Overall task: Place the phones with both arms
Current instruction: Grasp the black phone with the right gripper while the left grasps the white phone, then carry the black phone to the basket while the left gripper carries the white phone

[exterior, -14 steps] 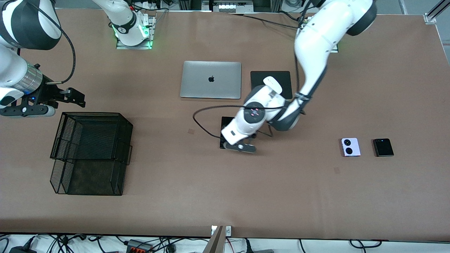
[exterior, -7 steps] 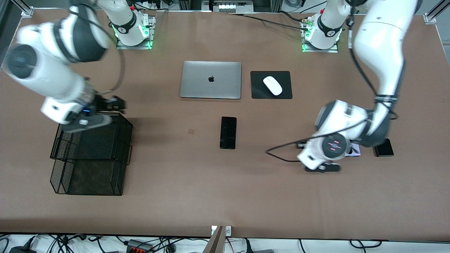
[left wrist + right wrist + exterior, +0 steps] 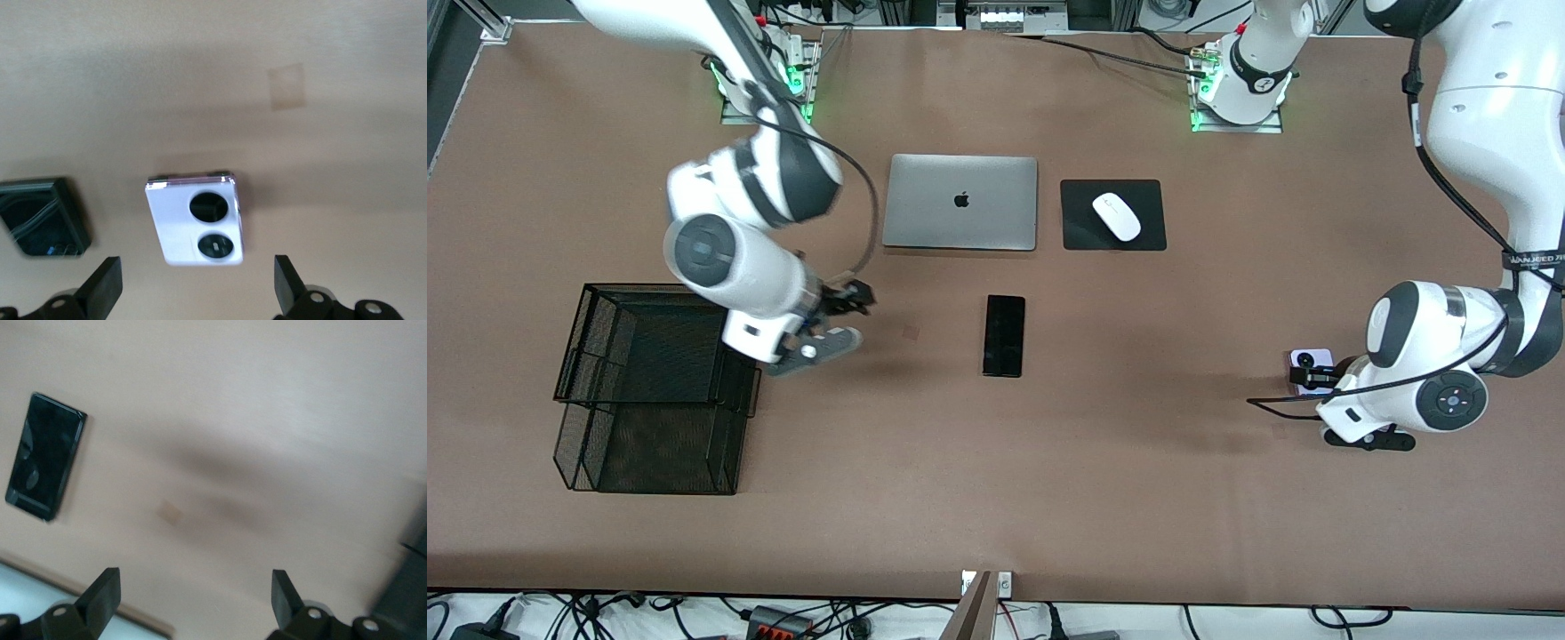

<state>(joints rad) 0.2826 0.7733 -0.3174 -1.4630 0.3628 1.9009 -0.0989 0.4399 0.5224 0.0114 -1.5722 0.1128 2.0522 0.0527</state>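
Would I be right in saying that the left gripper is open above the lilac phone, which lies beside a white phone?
Not quite: the neighbouring phone is black, as the left wrist view shows. The left gripper is open above the lilac phone.

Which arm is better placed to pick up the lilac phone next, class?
Left. Its end effector hangs open right over the lilac phone. The right end effector, also open, is over bare table between the basket and the slim phone.
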